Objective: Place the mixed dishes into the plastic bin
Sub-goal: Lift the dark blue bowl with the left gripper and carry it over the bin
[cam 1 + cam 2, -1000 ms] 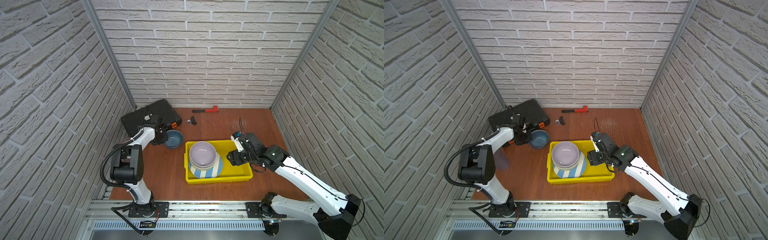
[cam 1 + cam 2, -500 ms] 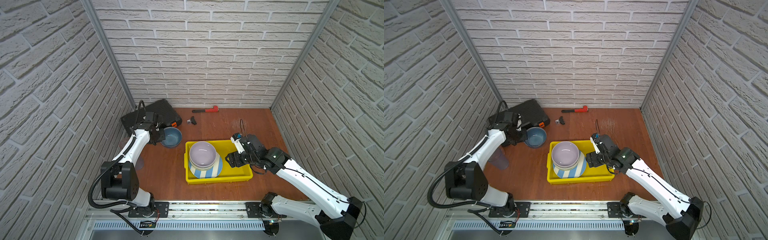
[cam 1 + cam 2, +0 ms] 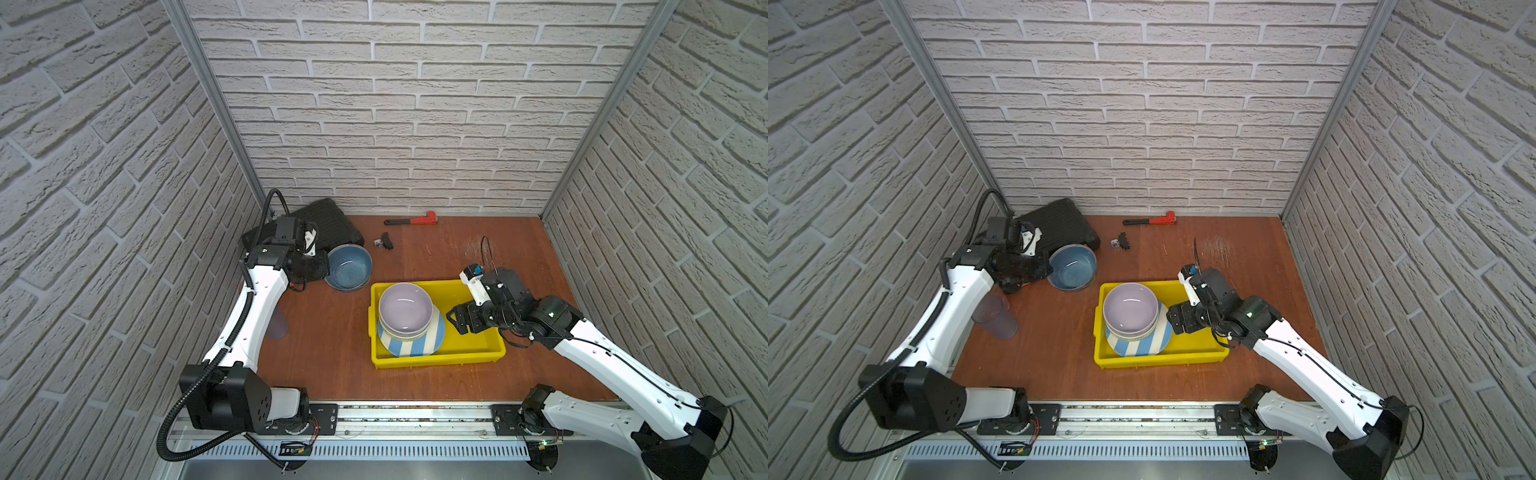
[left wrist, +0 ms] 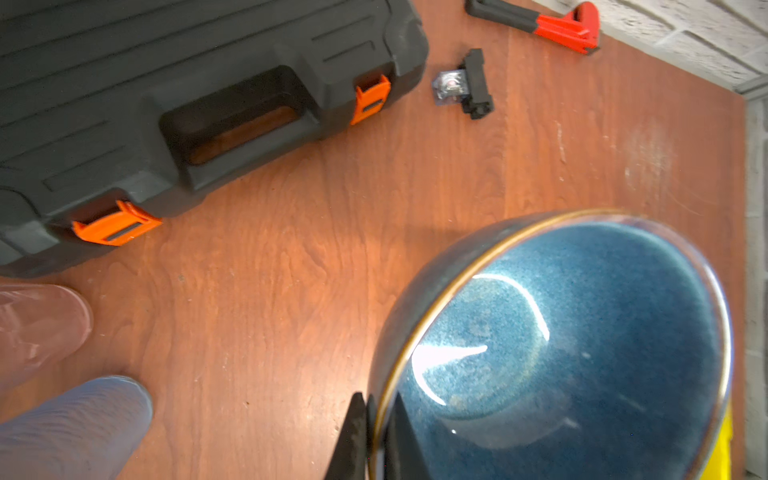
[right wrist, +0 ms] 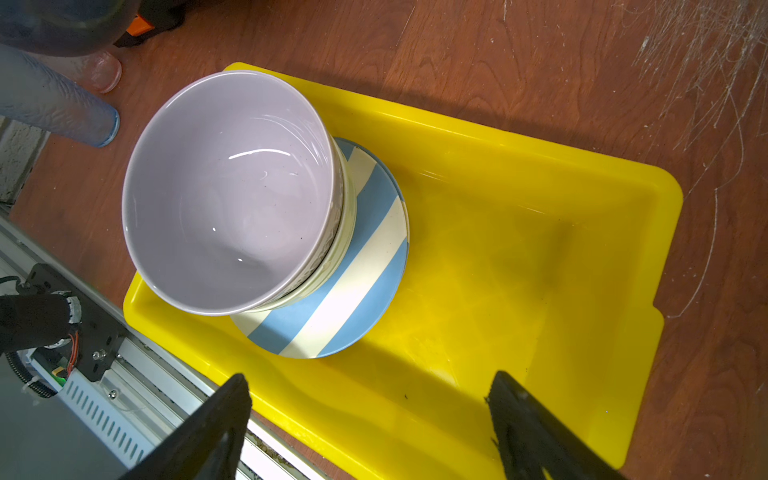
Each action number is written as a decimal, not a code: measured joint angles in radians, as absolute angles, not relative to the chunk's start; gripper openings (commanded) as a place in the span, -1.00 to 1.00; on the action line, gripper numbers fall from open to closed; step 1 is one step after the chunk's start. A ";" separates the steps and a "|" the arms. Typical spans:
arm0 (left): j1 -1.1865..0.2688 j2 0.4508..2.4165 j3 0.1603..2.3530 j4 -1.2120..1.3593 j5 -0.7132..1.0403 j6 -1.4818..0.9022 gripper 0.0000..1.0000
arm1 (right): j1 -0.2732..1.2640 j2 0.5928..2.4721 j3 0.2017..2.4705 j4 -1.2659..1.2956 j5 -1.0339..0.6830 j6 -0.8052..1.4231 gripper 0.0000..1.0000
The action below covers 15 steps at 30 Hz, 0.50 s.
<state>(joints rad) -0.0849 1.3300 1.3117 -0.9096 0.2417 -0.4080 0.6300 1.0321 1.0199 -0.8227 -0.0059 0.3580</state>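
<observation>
Right now the left gripper point(image 4: 376, 432) is pinching the rim of the blue bowl point(image 4: 573, 345). One jaw is sitting inside the bowl and one outside, and both are pressing tight on the edge. The bowl is tipping to one side. In both top views it is staying out of the yellow bin point(image 3: 478, 358), just beside the bin's far left corner and close to the black tool case point(image 3: 332, 222). The bowl is hanging clear of the table point(image 3: 332, 332). The right gripper point(image 5: 370, 380) is hanging over the bare half of the bin with its jaws spreading wide apart, and it is holding nothing. Beside it, inside the bin, the striped plate point(image 5: 357, 286) is lying flat. The pale green bowl point(image 5: 347, 232) is sitting on the plate, and the lavender bowl point(image 5: 232, 195) is nesting in the green one, in the bin's left half. The blue tumbler point(image 5: 58, 104) and the pink tumbler point(image 5: 99, 72) are sitting on the table by the left arm, outside the bin. Far back by the wall, the red wrench point(image 3: 415, 218) is lying on the table, well apart from both grippers.
</observation>
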 measured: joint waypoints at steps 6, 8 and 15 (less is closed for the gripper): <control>-0.136 1.319 1.313 -0.936 0.283 -0.394 -1.00 | 0.629 1.022 1.019 -0.820 -0.007 0.358 0.98; -0.179 1.319 1.323 -0.947 0.291 -0.388 -1.00 | 0.628 1.016 1.019 -0.819 -0.009 0.356 0.99; -0.309 1.314 1.340 -0.959 0.319 -0.385 -1.00 | 0.624 1.002 1.018 -0.819 -0.017 0.355 0.99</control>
